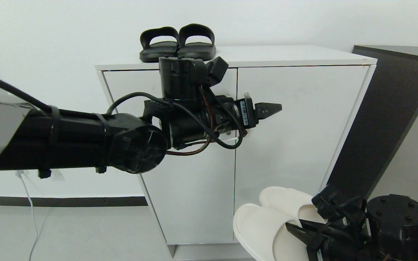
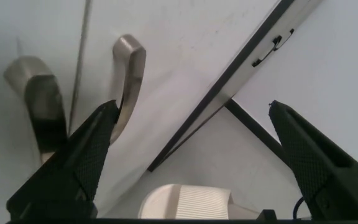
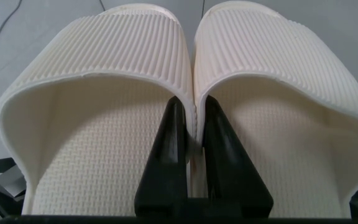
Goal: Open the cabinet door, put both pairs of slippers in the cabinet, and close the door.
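The white cabinet [image 1: 296, 127] stands with both doors shut. A pair of black slippers [image 1: 177, 42] rests on its top near the left end. My left gripper [image 1: 263, 113] is held at the seam between the doors at handle height. It is open [image 2: 194, 162], with one finger [image 2: 79, 162] right beside the two curved metal handles [image 2: 129, 81]. Low at the right, my right gripper [image 1: 303, 233] is shut on the pair of white slippers [image 1: 267, 221]. Its fingers [image 3: 169, 155] pinch the two inner strap edges together [image 3: 194, 93].
A dark grey panel [image 1: 386, 119] leans beside the cabinet's right side. A white cable [image 1: 31, 217] hangs down to the floor at the left, against the wall with a dark skirting strip [image 1: 60, 201].
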Available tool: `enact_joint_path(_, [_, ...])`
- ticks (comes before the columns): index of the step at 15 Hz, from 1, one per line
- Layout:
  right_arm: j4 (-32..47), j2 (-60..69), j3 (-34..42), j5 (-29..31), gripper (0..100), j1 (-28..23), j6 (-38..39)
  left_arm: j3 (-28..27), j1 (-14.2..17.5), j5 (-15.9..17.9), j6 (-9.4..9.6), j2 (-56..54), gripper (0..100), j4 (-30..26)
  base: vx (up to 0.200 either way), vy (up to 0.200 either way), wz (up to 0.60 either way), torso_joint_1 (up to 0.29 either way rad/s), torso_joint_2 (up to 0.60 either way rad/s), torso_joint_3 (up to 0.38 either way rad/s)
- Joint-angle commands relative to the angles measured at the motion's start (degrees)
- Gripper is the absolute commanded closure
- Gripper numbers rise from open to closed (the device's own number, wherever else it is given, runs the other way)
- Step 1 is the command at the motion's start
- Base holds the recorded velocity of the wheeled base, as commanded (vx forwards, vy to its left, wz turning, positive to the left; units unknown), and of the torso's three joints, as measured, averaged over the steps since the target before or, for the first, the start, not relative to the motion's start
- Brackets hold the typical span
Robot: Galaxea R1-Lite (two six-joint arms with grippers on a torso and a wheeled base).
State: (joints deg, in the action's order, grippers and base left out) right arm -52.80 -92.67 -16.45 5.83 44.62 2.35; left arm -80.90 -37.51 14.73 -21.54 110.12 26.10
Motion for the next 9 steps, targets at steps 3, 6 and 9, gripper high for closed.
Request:
enact_joint_path(3, [-0.02,0.48,0.89,-0.99,100,0.65,-0.07,1.27,-0.28,1.18,-0.17,-0.43,100,0.09,0.000,0.000,0.00,0.000,0.00,0.000])
enact_joint_path(6, [0.06,1.18,2.03,-3.19,100,0.73,-0.07,3.82,-0.37,1.27,-0.26,-2.45,100,0.36,0.000,0.000,0.00,0.000,0.00,0.000])
enact_joint_path(9, [0.06,1.27,2.38,-3.54,100,0.91,-0.42,6.45,-0.46,1.36,-0.26,-4.39,100,0.44,0.000,0.000,0.00,0.000,0.00,0.000])
